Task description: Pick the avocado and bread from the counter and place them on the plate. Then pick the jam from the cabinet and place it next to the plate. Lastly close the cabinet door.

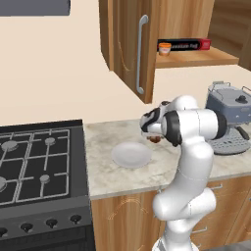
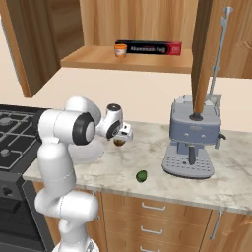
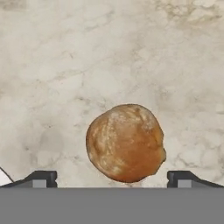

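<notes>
While the tool (image 3: 112, 178) hangs wide open over the round brown bread roll (image 3: 125, 142), nothing sits on the white plate (image 1: 131, 155) beside it yet.

**Counter and cabinet shelf**

The marbled counter (image 2: 147, 162) carries the white plate (image 1: 131, 154) near its stove-side end, the bread (image 3: 125, 142) just beside the plate, the avocado (image 2: 141, 175) near the front edge, and a grey coffee machine (image 2: 192, 138) by the back wall. On the cabinet shelf (image 2: 103, 59), the jam (image 2: 119, 50) touches a black-and-red box (image 2: 153, 48).
</notes>
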Controlling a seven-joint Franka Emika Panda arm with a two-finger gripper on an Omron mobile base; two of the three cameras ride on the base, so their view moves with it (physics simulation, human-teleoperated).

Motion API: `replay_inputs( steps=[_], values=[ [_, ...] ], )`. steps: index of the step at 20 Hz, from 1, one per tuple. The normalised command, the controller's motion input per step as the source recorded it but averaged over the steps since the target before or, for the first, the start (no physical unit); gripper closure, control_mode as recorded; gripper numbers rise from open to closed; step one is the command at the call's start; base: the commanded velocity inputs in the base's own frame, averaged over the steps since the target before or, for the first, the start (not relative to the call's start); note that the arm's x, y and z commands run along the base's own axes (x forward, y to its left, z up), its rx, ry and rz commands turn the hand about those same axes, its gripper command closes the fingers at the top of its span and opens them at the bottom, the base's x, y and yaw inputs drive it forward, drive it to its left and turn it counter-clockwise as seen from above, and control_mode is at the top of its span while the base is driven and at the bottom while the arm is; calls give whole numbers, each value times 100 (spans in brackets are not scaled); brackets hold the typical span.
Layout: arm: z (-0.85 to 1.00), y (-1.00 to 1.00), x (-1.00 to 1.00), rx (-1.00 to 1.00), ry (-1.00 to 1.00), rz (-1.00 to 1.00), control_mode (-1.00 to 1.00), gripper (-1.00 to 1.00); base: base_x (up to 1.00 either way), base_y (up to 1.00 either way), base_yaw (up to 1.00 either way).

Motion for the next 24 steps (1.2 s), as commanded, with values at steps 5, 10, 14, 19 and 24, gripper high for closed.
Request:
replay_inputs(
  steps=[5, 10, 14, 19, 24],
  values=[
    [-25, -4, 42, 0, 0, 0, -100, -100, 0, 0, 0],
    [-33, -2, 35, 0, 0, 0, -100, 100, 0, 0, 0],
    [-36, 0, 20, 0, 0, 0, -100, 100, 0, 0, 0],
    [-15, 2, -16, 0, -3, 0, -100, 100, 0, 0, 0],
    [1, 19, -77, 0, -17, 0, -100, 100, 0, 0, 0]
  ],
)
